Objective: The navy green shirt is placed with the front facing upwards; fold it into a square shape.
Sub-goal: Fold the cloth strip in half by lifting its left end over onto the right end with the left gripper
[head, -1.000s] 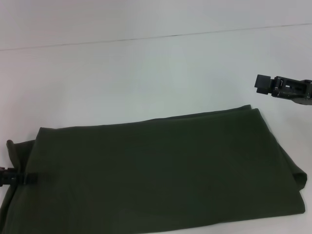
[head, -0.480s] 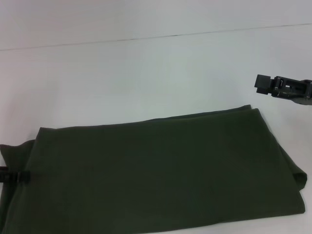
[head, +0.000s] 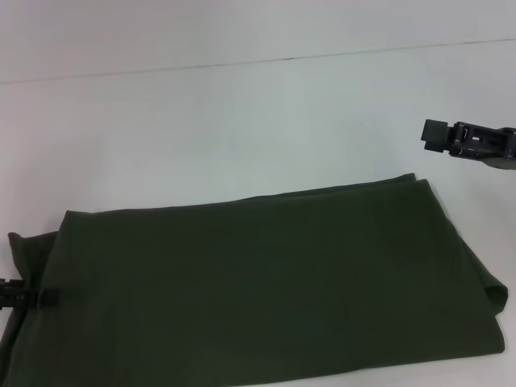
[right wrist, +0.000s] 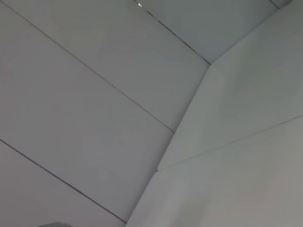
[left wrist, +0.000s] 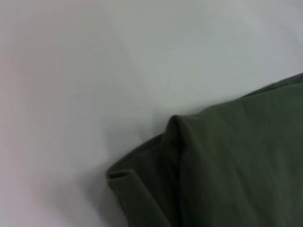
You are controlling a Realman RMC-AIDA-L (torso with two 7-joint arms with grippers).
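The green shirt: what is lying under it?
The navy green shirt lies folded on the white table. At its left corner, lower cloth layers peek out. Anything else underneath is covered.

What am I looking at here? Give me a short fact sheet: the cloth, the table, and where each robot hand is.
Cloth: the navy green shirt, folded into a long band, plain side up, no lettering showing
Surface: white table
Left end of the cloth: edges bunched and curled up
Left gripper: at the shirt's left edge, low on the cloth; grip unclear
Right gripper: raised above the table, beyond the shirt's right end, touching nothing
Fold state: longer than a square
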